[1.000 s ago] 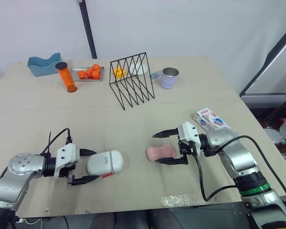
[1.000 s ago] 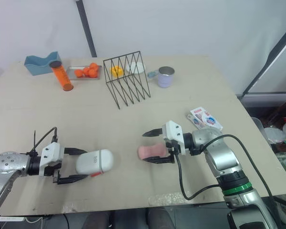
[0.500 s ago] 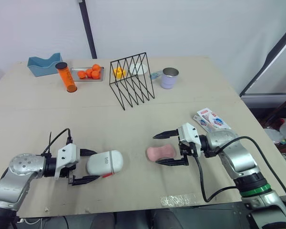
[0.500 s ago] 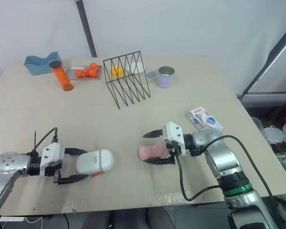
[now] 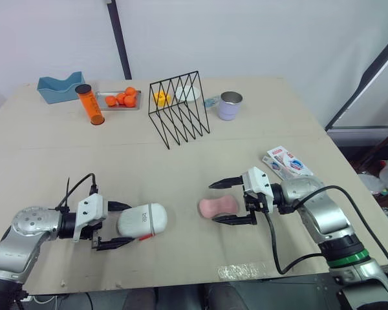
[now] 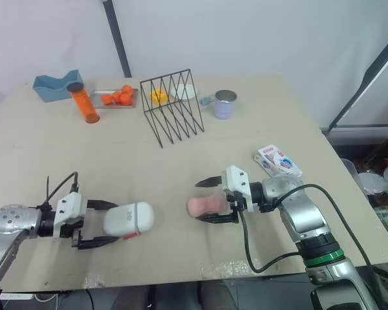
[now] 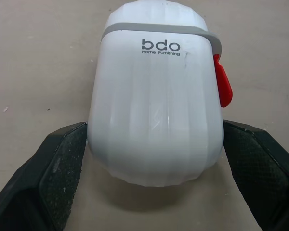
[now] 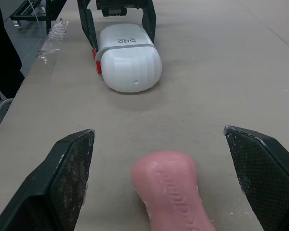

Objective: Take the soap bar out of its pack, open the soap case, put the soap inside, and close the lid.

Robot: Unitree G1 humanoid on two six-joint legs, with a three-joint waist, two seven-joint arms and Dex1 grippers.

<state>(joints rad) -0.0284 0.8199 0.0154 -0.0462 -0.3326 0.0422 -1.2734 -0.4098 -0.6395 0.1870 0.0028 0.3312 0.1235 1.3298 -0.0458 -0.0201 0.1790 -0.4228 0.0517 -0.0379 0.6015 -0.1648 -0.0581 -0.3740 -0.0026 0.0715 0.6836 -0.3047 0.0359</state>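
1 soap bar (image 5: pixel 218 206), pink, unwrapped, was noted flat on the worktop (image 5: pixel 181 155), centre-right. 1 soap case (image 5: pixel 142 221), white, lid shut, was seen well apart on its left. 1 soap pack (image 5: pixel 286 161) lay nr the right edge.

Left gripper (image 5: pixel 123 225): jaws spread, flanking the case; contact couldn't be told. Right gripper (image 5: pixel 213 203): jaws released, straddling the bar, not touching.

At the back were counted 1 wire rack (image 5: pixel 179 108), 1 metal cup (image 5: pixel 230 105), 1 orange tube (image 5: pixel 90 104).

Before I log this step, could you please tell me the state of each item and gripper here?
soap bar: out of its pack, lying on the table, not gripped.
soap case: lid closed, lying on its side.
soap pack: lying flat, apart from the soap bar.
left gripper: open, straddling the soap case.
right gripper: open, straddling the soap bar.
orange tube: upright, capped.
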